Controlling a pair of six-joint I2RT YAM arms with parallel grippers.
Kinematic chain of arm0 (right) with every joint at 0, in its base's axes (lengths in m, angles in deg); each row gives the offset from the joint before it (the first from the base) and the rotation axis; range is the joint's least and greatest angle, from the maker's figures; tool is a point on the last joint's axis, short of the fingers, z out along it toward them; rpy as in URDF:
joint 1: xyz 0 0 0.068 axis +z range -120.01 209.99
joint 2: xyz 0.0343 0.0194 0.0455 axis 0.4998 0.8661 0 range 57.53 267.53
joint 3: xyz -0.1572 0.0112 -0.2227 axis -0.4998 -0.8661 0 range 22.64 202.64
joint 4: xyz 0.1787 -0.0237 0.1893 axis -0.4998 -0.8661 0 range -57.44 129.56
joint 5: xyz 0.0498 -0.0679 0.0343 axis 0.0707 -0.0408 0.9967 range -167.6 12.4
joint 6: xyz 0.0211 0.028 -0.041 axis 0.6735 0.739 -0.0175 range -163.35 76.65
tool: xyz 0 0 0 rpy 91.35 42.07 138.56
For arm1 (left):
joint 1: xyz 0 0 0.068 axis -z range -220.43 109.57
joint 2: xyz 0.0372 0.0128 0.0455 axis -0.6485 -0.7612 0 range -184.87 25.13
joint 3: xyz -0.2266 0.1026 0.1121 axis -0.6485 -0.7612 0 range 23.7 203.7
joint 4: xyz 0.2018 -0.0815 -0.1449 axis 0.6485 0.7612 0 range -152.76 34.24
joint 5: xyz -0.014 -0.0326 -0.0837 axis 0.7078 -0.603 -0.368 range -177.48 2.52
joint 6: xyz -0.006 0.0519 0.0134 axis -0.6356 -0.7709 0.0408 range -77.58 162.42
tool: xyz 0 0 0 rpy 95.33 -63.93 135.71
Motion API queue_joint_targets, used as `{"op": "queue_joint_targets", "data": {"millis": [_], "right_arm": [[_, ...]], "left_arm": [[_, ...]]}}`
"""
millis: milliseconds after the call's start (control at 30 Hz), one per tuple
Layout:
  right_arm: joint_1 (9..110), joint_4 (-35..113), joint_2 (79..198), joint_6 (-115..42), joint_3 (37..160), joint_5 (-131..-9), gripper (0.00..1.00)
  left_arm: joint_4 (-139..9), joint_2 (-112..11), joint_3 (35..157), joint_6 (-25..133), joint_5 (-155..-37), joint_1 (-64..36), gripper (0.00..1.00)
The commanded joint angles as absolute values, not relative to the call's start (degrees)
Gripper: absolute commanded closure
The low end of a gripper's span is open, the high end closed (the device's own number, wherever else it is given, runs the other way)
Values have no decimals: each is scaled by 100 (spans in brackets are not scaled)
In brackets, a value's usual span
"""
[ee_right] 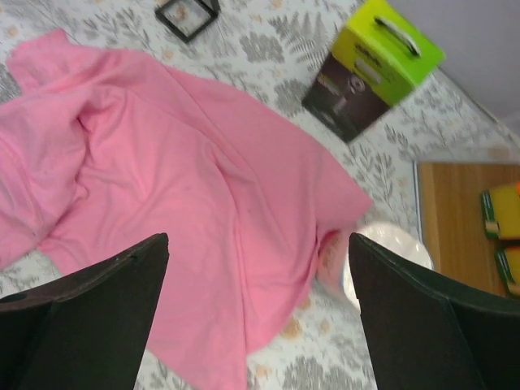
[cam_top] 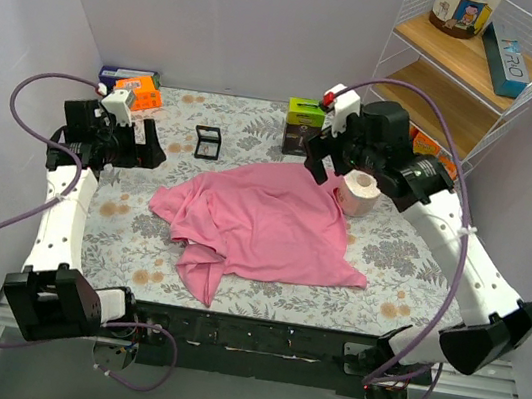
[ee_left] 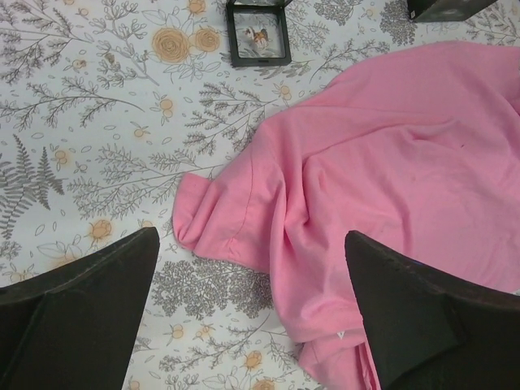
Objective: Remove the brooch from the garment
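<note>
What looks like the brooch [ee_left: 257,36] lies in a black box [cam_top: 208,142] on the desk [cam_top: 128,238], just beyond the far-left edge of the rumpled garment [cam_top: 262,224] and nearer the left gripper [ee_left: 250,244]. That one and the right gripper [ee_right: 258,244] both hang released and empty.

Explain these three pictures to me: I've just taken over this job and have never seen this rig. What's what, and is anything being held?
Two robot arms are bolted at the table's near edge. The wide picture looks down from above and behind them. The other two come from a camera on each wrist, and the dark wedges at the bottom are that arm's own fingers. On the floral table cover lie the rumpled pink garment, a small black box, a green box and a pale roll. The left end effector and right end effector are both open, holding nothing. No brooch shows on the garment.
</note>
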State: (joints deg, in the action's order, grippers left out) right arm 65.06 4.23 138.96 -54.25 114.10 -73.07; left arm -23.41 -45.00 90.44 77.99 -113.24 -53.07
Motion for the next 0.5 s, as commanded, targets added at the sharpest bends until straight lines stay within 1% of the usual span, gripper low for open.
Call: {"op": "queue_joint_targets", "data": {"millis": [0, 100, 167, 267, 400, 467], "right_arm": [[6505, -1036, 13077, -5303, 11126, -8348, 1], [6497, -1255, 12706, -5372, 11018, -8831, 2], [6497, -1168, 12582, -5407, 11009, -9391, 1], [6479, -879, 12406, -5645, 10975, -9771, 1], [6216, -799, 12406, -5663, 10975, -9606, 1], [6050, -755, 12371, -5663, 10878, -9440, 2]], "left_arm": [[-1883, -4167, 9049, 7924, -10973, -5335, 2], [-1549, -4132, 9374, 8012, -10674, -5326, 2], [-1469, -4132, 9691, 7943, -10550, -5335, 2], [-1591, -4096, 9867, 7925, -10375, -5335, 2], [-1574, -4123, 10052, 8241, -10313, -5344, 2], [-1644, -3992, 9808, 8267, -10391, -5326, 2]]}}
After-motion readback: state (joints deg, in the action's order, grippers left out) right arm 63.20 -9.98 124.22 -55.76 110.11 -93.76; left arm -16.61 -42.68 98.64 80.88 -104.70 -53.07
